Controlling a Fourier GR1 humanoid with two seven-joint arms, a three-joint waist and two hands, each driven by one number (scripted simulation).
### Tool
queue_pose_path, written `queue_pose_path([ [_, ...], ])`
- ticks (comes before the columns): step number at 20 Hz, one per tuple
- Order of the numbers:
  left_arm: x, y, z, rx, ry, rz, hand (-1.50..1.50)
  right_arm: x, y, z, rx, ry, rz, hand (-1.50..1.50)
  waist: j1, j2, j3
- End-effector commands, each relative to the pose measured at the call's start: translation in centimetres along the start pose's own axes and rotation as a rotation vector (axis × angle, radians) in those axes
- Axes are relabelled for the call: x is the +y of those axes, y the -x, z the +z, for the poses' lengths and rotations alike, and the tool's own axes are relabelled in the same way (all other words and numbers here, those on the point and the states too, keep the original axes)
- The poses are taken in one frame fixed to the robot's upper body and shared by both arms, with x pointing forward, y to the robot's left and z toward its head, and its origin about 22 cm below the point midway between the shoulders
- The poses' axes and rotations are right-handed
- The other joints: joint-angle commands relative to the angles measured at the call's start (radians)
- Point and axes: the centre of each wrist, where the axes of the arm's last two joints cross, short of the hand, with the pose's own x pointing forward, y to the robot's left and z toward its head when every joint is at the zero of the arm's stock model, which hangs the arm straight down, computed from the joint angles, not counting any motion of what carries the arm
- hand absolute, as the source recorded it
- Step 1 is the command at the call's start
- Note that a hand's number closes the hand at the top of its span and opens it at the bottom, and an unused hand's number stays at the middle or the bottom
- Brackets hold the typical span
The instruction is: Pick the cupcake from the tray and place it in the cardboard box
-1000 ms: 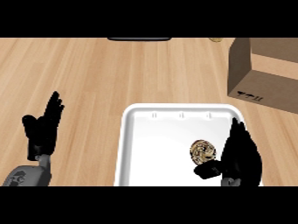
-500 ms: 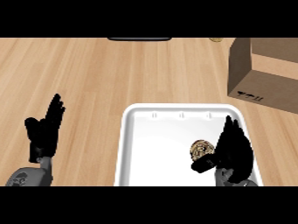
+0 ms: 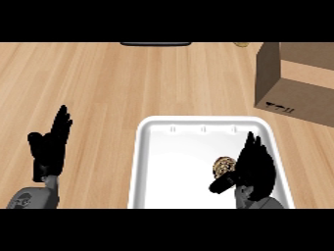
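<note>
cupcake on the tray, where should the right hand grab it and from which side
Probably around its sides, coming from the right. The cupcake sits in the white tray. The right hand is already right beside it, thumb reaching under its near edge, so curling the fingers around its rounded body looks simplest.

I see bare counter (image 3: 126,83) between the tray (image 3: 149,162) and the box (image 3: 303,83). The box's near wall stands in my way; its open top is free from above.
</note>
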Motion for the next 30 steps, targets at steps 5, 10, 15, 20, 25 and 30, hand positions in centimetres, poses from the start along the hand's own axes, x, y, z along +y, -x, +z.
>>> queue_pose_path([
  [5,-0.5,0.2,1.0,-0.002,0.003,0.006,0.0,2.9,0.3,-0.4,0.202,-0.01,-0.018,1.5,0.003,-0.001,0.001],
  [10,-0.5,-1.5,0.0,0.006,0.007,0.0,0.0,1.3,-2.2,1.1,0.05,0.122,0.01,1.5,-0.002,-0.001,0.001],
  [15,-1.0,0.7,0.3,0.002,-0.015,-0.006,0.0,0.9,-1.2,0.1,0.048,0.151,0.029,1.5,-0.009,-0.001,0.0],
  [20,-1.7,-1.1,-0.4,-0.007,-0.005,0.009,0.0,-0.6,-0.5,-0.7,-0.279,0.082,0.16,1.5,-0.01,-0.001,0.0],
  [25,-0.2,0.4,0.8,0.016,-0.013,-0.004,0.0,0.2,4.7,0.6,-0.825,-0.087,0.422,1.5,-0.007,-0.007,0.002],
  [30,1.8,0.4,0.2,0.033,-0.028,0.003,0.0,-7.7,7.2,0.3,-1.053,0.012,0.411,1.5,-0.027,-0.006,0.0],
])
